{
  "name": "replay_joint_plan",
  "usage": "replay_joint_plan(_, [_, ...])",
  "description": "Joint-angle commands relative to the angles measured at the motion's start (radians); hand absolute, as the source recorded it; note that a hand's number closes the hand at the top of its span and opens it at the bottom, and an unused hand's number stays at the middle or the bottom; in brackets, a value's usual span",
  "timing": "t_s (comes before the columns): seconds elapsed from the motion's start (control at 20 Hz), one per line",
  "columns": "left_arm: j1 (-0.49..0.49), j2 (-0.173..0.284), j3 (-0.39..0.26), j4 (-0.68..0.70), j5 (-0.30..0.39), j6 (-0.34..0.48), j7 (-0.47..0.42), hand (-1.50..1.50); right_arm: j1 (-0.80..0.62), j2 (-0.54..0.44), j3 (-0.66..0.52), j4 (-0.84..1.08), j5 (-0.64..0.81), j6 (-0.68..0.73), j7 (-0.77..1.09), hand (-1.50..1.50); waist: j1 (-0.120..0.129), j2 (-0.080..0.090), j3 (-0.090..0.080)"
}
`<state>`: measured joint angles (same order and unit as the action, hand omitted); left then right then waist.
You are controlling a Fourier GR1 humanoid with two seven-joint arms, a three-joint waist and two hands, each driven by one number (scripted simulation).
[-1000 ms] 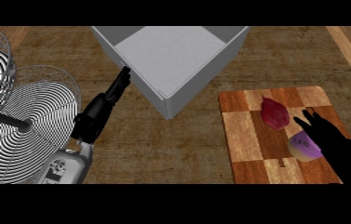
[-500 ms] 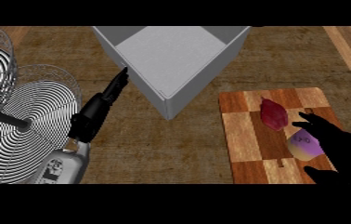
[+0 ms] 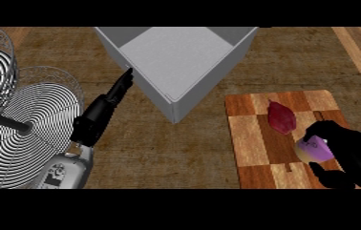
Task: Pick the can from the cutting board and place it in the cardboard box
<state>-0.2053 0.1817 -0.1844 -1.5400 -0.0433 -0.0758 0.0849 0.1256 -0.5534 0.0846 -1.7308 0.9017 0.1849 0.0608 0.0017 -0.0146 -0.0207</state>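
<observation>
1. Can, purple, sits on the cutting board; we judge it light, rigid and smooth, best gripped round its sides.
2. Our right hand now curls round it, closer than before.
3. Our left hand rests straight-fingered beside the cardboard box.

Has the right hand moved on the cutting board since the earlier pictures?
Yes. The right hand has closed in leftward around the purple can, judged against the cutting board; its fingers now curl round the can.
</observation>
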Motion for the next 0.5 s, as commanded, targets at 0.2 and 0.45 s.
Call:
replay_joint_plan(0.2, [-0.049, -0.030, -0.046, 0.012, -0.016, -0.021, -0.008, 0.00, -0.244, 0.054, 0.334, -0.018, 0.079, 0.044, -0.248, 1.50, 0.108, 0.033, 0.022])
replay_joint_plan(0.45, [-0.026, -0.043, -0.050, 0.006, -0.019, -0.010, 0.008, 0.00, -0.521, 0.197, 0.418, 0.059, 0.104, 0.042, -0.318, 1.50, 0.070, 0.022, 0.021])
